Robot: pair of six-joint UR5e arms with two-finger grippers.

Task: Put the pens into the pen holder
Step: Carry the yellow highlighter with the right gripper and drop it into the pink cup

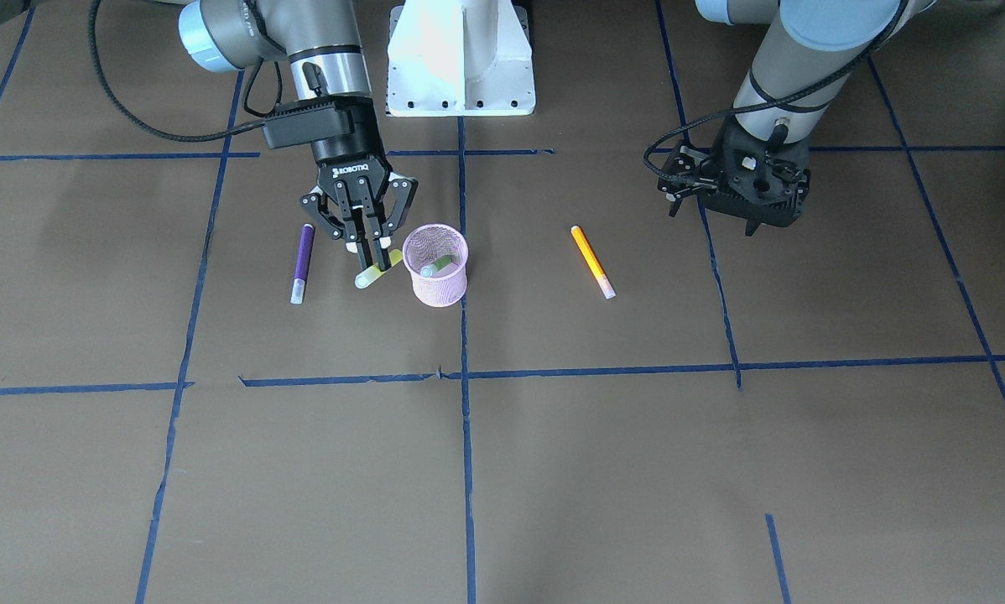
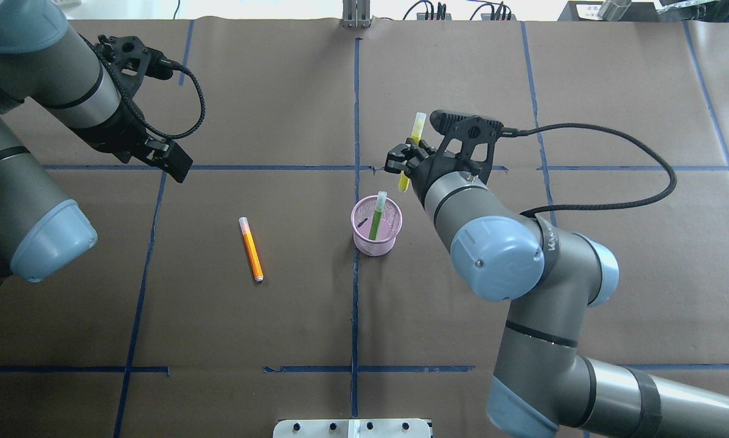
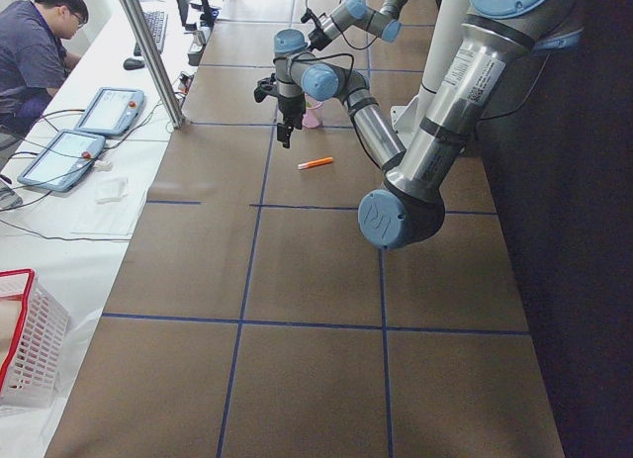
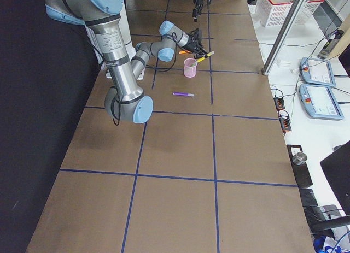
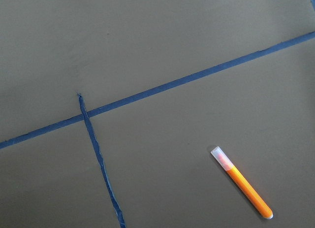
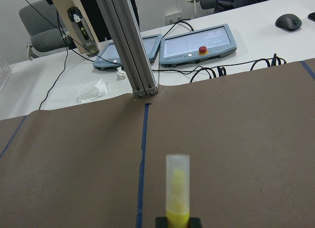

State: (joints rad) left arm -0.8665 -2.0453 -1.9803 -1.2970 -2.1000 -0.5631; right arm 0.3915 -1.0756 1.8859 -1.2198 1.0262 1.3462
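Plainly, blue tape (image 1: 467, 470) grids the brown paper (image 1: 553, 470). The right gripper (image 1: 375, 262), lettered ROBOTIQ, pinches a yellow pen (image 1: 367, 279) just beside the pink pen holder (image 1: 438, 285); the left gripper (image 1: 733, 197) is wide open.

Pen (image 1: 437, 267) in holder (image 1: 437, 292), held pen (image 1: 370, 278) beside it, third pen (image 1: 592, 261) left, fourth pen (image 1: 302, 262) right

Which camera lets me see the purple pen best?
The front-facing view: the purple pen lies in full sight on the table, beside the right gripper. The right side view shows it small and far. In the overhead view the right arm hides it; the other views miss it.
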